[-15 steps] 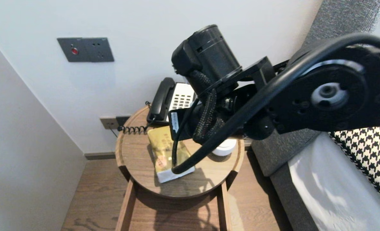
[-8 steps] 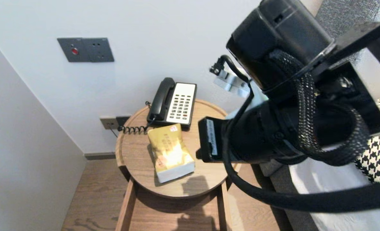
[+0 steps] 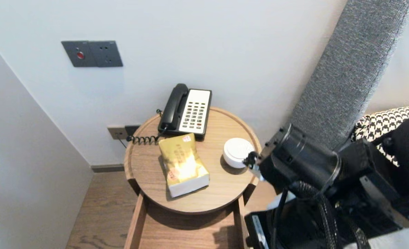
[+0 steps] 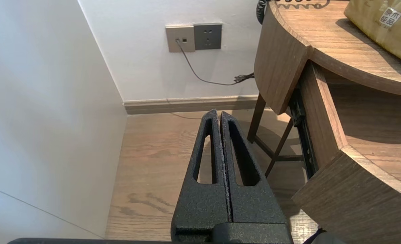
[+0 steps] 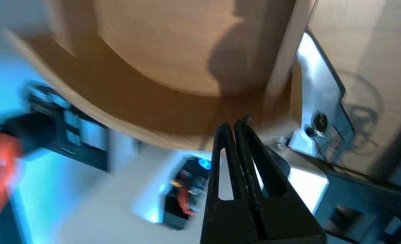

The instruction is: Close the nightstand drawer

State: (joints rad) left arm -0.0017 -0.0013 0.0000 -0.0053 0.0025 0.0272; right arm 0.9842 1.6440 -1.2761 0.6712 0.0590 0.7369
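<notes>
Hanging low at the robot's right side, the right gripper (image 5: 234, 124) has its fingers pressed together on nothing. Its tips sit just at the curved front of the open drawer (image 5: 126, 113), near that front's right corner and the metal slide rail (image 5: 317, 84), though contact cannot be made out. The left gripper (image 4: 219, 115) is parked over the floor to the left of the stand, its fingers likewise closed and empty. The drawer (image 3: 190, 235) stands pulled out beneath the round tabletop (image 3: 145, 162). Judging from this, any push on that front should go square to the rails and at the middle rather than the corner, so the drawer does not skew and bind. The forearm should also keep below the tabletop's rim. On top, a white round dish (image 3: 237, 152) sits nearest the right arm. A gold tissue pack (image 3: 183, 164) lies at the centre, with a telephone (image 3: 187, 110) behind it by the wall.
</notes>
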